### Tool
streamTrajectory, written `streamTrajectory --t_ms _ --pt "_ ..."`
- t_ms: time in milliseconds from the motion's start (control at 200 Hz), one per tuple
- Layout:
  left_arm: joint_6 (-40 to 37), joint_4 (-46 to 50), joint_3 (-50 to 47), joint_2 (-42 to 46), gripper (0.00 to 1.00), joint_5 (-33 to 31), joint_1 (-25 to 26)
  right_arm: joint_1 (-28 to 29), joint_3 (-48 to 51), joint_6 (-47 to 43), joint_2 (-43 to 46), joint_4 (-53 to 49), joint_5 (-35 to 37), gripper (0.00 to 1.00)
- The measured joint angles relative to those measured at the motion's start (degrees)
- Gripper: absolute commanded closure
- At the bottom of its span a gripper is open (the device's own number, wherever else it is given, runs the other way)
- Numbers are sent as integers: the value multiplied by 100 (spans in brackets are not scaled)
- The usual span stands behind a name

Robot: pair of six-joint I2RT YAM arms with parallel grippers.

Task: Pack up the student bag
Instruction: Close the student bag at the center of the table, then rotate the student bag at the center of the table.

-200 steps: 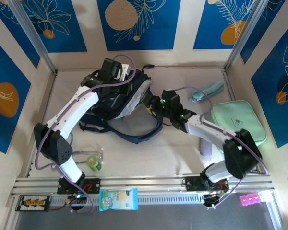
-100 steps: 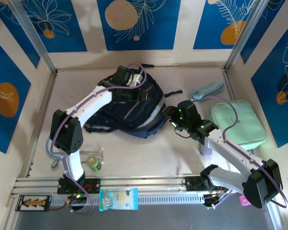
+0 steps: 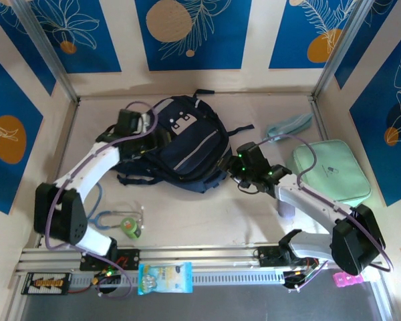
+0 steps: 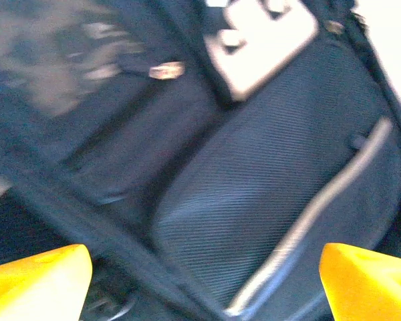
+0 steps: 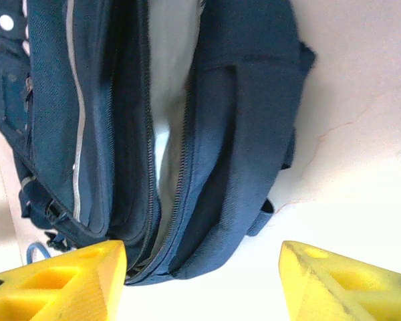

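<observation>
The student bag (image 3: 190, 144), a navy backpack with a grey-white patch and trim, lies front-up in the middle of the table. My left gripper (image 3: 154, 138) is at the bag's left side. In the left wrist view it (image 4: 200, 287) is open, with yellow fingertips (image 4: 37, 281) far apart over the front pocket fabric (image 4: 267, 174). My right gripper (image 3: 227, 164) is at the bag's lower right edge. It (image 5: 200, 284) is open and holds nothing. Just beyond it the bag's (image 5: 240, 120) main zip gapes, showing pale lining (image 5: 170, 87).
A mint-green zip case (image 3: 331, 172) lies at the right, with a light blue pouch (image 3: 289, 126) behind it. A blue-tubed item (image 3: 107, 217) and a green roll (image 3: 129, 226) lie front left. A snack packet (image 3: 165, 277) sits on the front rail.
The bag has gone from tipped open to lying flat, front up. My left gripper came off its top and moved left. My right gripper shifted right and towards the front rail.
</observation>
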State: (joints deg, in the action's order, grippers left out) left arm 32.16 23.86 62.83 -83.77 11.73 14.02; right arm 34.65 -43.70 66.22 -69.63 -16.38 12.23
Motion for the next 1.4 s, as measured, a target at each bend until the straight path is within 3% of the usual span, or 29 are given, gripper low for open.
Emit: streamTrajectory --t_ms 175,315,440,870,980,1060,1240,1400 --pt "398 -125 -946 422 15 48 -957 179 -70 -177 -306 214 -87 32" --pt "804 -450 -1279 341 36 306 -1342 339 -280 -238 -654 214 -81 33" --pt "1161 -942 -1394 -13 49 533 -1368 444 -428 -238 -835 197 -63 33" --pt "1878 -1834 -1436 -907 71 741 -1368 514 -476 -245 -1167 216 -68 39" --pt "2004 -1930 -1436 -1012 83 787 -1368 514 -501 -345 -1370 219 -70 49" --pt "1991 -1993 -1436 -1016 100 844 -1368 507 -595 -420 -1582 225 -72 54" --pt "2002 -1963 -1436 -901 100 920 -1368 374 -949 -632 -2002 278 -92 57" --pt "2092 -1792 -1587 -118 100 870 -1355 -20 -1307 -874 -2376 337 -221 57"
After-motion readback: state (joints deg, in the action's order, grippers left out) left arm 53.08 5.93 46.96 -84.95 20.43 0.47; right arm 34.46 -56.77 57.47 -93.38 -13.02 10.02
